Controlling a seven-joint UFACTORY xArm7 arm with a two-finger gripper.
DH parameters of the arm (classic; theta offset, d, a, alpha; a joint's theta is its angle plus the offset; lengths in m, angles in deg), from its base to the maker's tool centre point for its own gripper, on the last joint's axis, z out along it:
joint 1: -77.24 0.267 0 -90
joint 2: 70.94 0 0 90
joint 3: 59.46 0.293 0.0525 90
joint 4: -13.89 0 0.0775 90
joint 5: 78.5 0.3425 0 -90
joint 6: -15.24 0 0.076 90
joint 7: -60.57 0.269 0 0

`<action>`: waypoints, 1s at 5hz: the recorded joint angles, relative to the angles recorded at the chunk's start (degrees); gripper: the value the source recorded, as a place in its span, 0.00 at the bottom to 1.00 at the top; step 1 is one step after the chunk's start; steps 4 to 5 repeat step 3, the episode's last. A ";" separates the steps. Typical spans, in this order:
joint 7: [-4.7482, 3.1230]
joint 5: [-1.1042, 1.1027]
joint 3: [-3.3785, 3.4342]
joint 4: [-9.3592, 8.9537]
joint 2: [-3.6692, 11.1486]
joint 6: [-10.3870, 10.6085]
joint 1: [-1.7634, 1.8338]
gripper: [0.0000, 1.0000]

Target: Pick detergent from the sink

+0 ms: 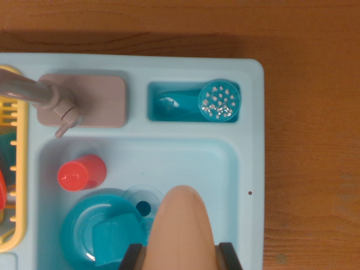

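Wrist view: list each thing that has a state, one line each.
detergent bottle: in the basin, between the gripper fingers
gripper: closed on the bottle
red cup: standing on its end
teal bowl: upright in the basin
drain: unplugged
faucet: no water running

I see open floor in the sink (pixel 225 169) on the wrist view's right. On the left, a red cup (pixel 81 173) and a teal bowl (pixel 101 228) crowd it. The grey tap (pixel 53 101) sticks out above.
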 joint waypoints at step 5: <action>0.03 -0.04 -0.01 0.39 -0.20 -0.59 0.01 1.00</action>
